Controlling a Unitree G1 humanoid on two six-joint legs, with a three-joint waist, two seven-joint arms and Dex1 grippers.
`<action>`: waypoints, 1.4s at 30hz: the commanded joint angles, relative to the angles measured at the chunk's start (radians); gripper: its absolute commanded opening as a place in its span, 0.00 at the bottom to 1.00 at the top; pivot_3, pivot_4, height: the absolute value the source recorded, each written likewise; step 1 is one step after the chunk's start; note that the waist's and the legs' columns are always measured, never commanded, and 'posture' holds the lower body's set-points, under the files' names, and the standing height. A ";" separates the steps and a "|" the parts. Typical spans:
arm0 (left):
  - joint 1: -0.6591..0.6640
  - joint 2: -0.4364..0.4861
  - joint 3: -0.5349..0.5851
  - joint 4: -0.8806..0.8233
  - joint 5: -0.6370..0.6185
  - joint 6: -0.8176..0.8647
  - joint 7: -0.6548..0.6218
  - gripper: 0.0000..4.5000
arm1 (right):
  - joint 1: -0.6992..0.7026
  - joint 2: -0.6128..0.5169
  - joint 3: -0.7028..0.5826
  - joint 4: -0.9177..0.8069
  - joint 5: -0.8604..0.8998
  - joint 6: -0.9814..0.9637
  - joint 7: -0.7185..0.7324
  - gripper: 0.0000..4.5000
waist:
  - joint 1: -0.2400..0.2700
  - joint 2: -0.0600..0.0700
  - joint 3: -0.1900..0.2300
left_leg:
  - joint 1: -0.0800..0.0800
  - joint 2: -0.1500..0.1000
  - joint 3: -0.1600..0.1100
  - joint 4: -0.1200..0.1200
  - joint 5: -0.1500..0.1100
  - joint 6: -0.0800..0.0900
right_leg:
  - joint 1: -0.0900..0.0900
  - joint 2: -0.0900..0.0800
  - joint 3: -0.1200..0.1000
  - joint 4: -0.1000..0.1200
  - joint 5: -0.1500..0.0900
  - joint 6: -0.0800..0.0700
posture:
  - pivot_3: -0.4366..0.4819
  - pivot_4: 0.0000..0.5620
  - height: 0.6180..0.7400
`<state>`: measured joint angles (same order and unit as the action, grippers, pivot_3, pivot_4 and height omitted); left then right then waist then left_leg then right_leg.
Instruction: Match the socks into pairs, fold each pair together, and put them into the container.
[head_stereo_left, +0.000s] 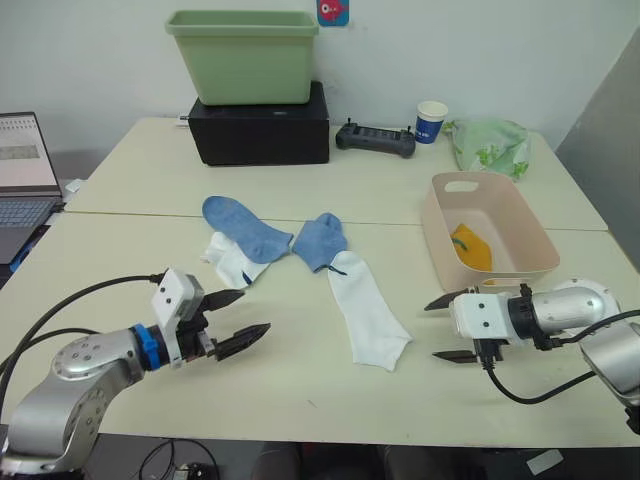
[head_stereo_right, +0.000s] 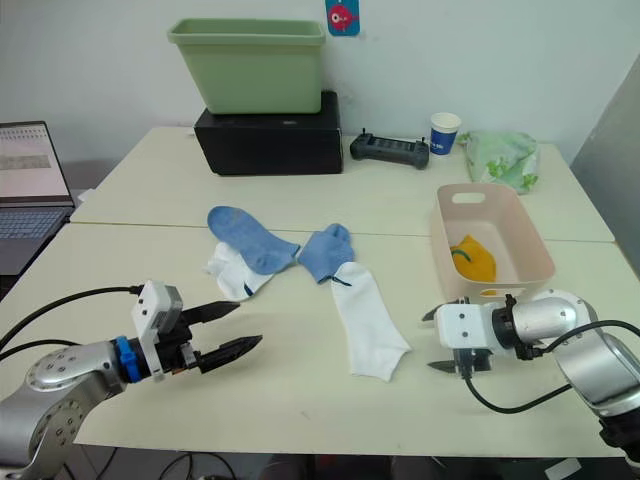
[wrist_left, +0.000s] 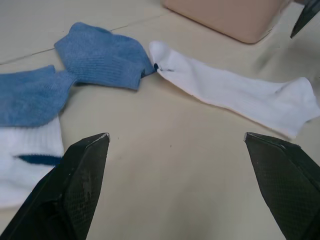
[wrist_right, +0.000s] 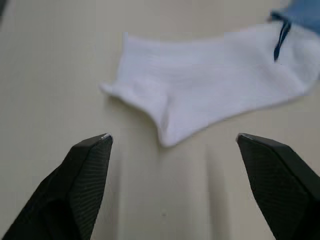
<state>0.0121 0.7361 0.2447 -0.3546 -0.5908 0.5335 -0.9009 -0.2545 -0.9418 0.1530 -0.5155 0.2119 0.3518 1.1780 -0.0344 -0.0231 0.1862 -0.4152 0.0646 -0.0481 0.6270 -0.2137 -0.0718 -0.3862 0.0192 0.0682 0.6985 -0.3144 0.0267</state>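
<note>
Both grippers hang wide open and empty over the tabletop (head_stereo_left: 300, 400): left gripper (head_stereo_left: 243, 314) lower left, right gripper (head_stereo_left: 440, 328) lower right. Mid-frame lie two blue socks (head_stereo_left: 245, 227) and (head_stereo_left: 320, 240), a white sock (head_stereo_left: 368, 312) and another white one (head_stereo_left: 228, 260) under the blue. A yellow sock (head_stereo_left: 472, 248) sits in the pink container (head_stereo_left: 440, 222), right of center.

A pale table (head_stereo_left: 300, 385) fills the frame. At centre lie blue socks (head_stereo_left: 245, 226) and white socks (head_stereo_left: 368, 312). At right sits the pink container (head_stereo_left: 500, 270); a black box (head_stereo_left: 262, 132) stands at upper centre.
</note>
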 joint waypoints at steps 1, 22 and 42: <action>-0.035 -0.015 -0.019 0.008 -0.007 -0.001 0.009 1.00 | 0.001 0.034 -0.012 -0.082 0.032 0.055 -0.054 0.90 | 0.000 0.000 0.000 | 0.000 0.000 0.000 0.000 0.000 0.000 | 0.000 0.000 0.000 0.000 0.000 0.000 | 0.48 0.27 0.92; -0.547 -0.233 -0.373 0.419 0.206 0.025 0.046 1.00 | 0.170 0.253 0.247 -0.083 -0.243 0.249 -0.367 0.38 | 0.008 -0.001 -0.001 | -0.001 -0.002 -0.001 0.002 0.000 0.000 | 0.002 -0.001 -0.001 0.000 0.001 0.002 | 0.48 0.27 0.92; -0.704 -0.418 -0.491 0.636 0.274 0.174 0.021 0.15 | 0.133 0.203 0.263 -0.166 -0.231 0.313 -0.348 0.00 | 0.004 -0.002 -0.001 | -0.001 -0.003 -0.003 0.003 0.000 0.000 | 0.003 -0.001 -0.002 0.000 0.001 0.002 | 0.48 0.27 0.92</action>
<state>-0.6738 0.3247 -0.2388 0.2852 -0.3264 0.7284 -0.8754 -0.1131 -0.7235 0.4237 -0.6559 -0.0170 0.6622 0.8258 -0.0304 -0.0249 0.1851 -0.4163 0.0612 -0.0508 0.6296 -0.2134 -0.0718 -0.3837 0.0182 0.0658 0.6980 -0.3135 0.0290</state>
